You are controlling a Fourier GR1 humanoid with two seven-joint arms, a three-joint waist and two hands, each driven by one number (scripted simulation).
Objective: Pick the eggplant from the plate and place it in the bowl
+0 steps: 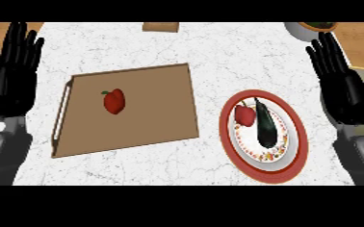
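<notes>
Not begun: eggplant (266,123) untouched on plate (274,177), bowl (304,29) well apart at far corner, left robot hand (18,72) and right robot hand (340,84) wide, holding nothing.

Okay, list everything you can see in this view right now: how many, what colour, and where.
counter: 1, white marbled, fills the view
board: 1, brown, left of centre
pepper: 2, red, one on the board, one on the plate at the eggplant's left
plate: 1, red rim with a white patterned middle, lower right
eggplant: 1, dark, lying on the plate
bowl: 1, pale rim, dark inside, top right, mostly cut off
brown item: 1, top edge, too cut off to name
forearms: 2, grey, lower left and lower right
hands: 2, black, open, fingers up; left hand at the left edge, right hand at the right edge
</notes>
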